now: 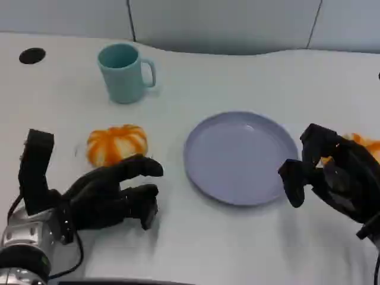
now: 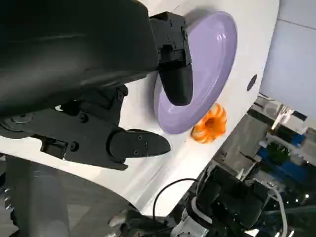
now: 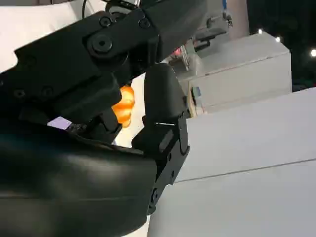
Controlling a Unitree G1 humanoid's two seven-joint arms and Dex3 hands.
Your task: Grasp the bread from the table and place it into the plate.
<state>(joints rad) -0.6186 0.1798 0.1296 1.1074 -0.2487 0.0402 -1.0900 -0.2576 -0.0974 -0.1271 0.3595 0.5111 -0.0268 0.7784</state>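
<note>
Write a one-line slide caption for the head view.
Both hands, left hand and right hand, flank an empty purple plate; orange bread lies untouched beside a teal mug.

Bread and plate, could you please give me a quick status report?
Left hand open, just short of the bread. Right hand nearly closed beside the plate. Plate bare. Mug stands behind, not blocking.

I'm seeing a white counter carrying a teal mug at the back, a lavender plate in the middle, and orange-striped bread lying left of the plate, another bread right.
</note>
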